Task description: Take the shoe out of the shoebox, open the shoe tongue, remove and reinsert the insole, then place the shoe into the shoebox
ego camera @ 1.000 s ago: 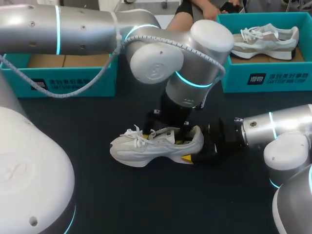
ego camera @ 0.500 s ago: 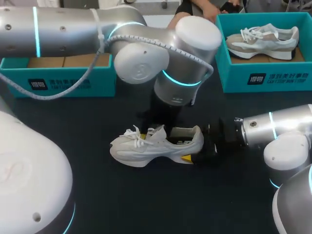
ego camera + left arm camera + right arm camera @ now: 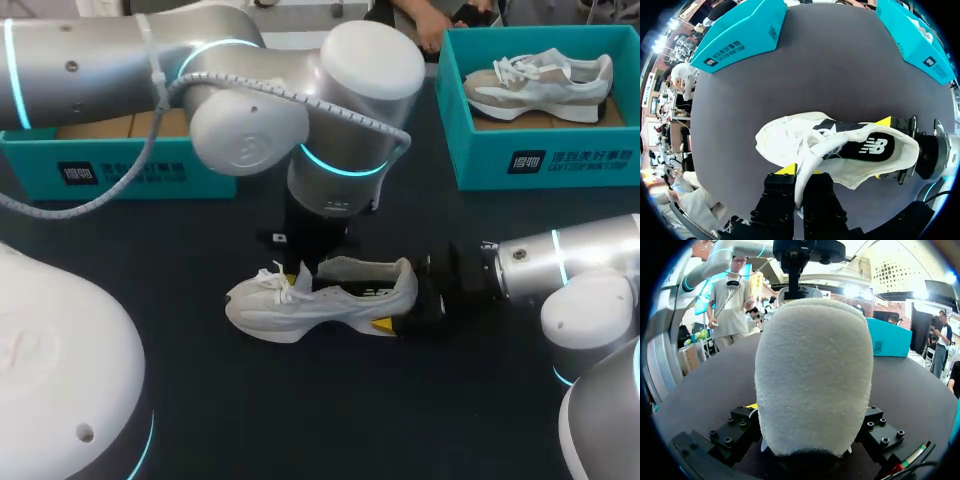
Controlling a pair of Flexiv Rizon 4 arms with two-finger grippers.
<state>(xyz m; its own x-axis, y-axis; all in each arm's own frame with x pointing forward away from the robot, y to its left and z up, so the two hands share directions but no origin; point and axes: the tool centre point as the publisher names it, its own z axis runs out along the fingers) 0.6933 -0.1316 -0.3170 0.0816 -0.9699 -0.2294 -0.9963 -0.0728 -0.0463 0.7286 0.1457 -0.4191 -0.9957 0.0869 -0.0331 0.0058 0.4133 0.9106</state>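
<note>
Nearest the robot, the shoe (image 3: 320, 300) is lying on its sole on the dark table (image 3: 300, 410), out of any box, toe toward the left arm's side. The right gripper (image 3: 397, 303) is clamping the heel from both sides and bracing it. Just beyond, the left gripper (image 3: 800, 171) is pinching the tongue (image 3: 809, 156) between pressed-together fingers. Over the last second the left arm has been travelling from above the shoe's collar toward the laces, its gripper closing on the tongue only just now. The mouth is now standing open and the dark insole (image 3: 872, 147) is showing inside, lying flat. Judgement: the tongue-opening step is nearly finished and insole removal is coming next, and one gripper will likely have to let go for that. At the table's far edge, the left-hand shoebox (image 3: 120, 165) is showing only cardboard, while the right-hand shoebox (image 3: 545, 160) is holding a second shoe (image 3: 540, 80).
</note>
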